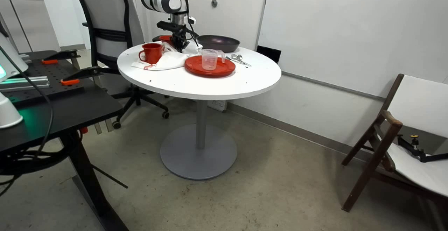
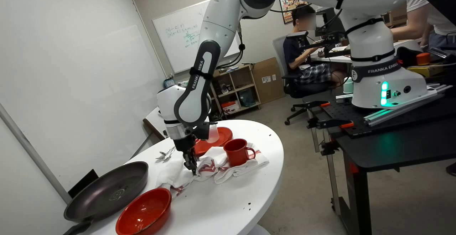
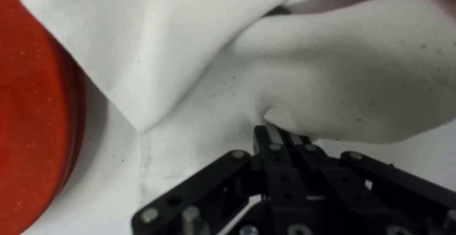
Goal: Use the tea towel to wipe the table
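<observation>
1. Wrist view: the gripper [image 3: 284, 135] is pressed together and looks to pinch the tea towel [image 3: 342, 67].
2. The tea towel lies bunched on the table [image 1: 210, 88]; the red mug [image 2: 236, 153] seems to stand on it.
3. Grabbing looks done; wiping seems left: dark specks [image 2: 249, 203] sit near the table's edge.
4. A see-through cup [image 1: 209, 60] stands on the red plate [image 1: 193, 67]; nothing shows in the red bowl [image 2: 144, 212] or pan [image 2: 103, 196].

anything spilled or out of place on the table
Yes: small dark specks dot the round white tabletop, perhaps spilled crumbs. Also, the glossy red cylindrical mug appears to stand on the crumpled white red-striped cloth towel, awkward for wiping.
</observation>
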`<state>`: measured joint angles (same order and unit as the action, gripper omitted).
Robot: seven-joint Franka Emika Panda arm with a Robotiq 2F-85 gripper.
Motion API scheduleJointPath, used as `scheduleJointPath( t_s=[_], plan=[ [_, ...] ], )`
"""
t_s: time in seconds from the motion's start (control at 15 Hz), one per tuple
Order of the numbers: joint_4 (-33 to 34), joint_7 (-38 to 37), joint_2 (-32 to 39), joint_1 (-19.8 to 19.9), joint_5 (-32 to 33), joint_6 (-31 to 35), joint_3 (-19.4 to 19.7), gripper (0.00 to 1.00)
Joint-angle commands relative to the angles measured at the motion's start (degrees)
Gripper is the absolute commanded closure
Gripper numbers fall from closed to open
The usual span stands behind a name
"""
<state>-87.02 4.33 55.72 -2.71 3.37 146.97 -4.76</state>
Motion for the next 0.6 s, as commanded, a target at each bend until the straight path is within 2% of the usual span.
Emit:
scheduleJointPath(
  t_s=[0.0,0.53],
  plan=[
    [3.83,-0.73,2.91,-0.46,-0.45,1.40,1.24,0.99],
    [10.82,-2.36,6.61,-0.26,-0.45,2.47,3.22,0.99]
  ],
)
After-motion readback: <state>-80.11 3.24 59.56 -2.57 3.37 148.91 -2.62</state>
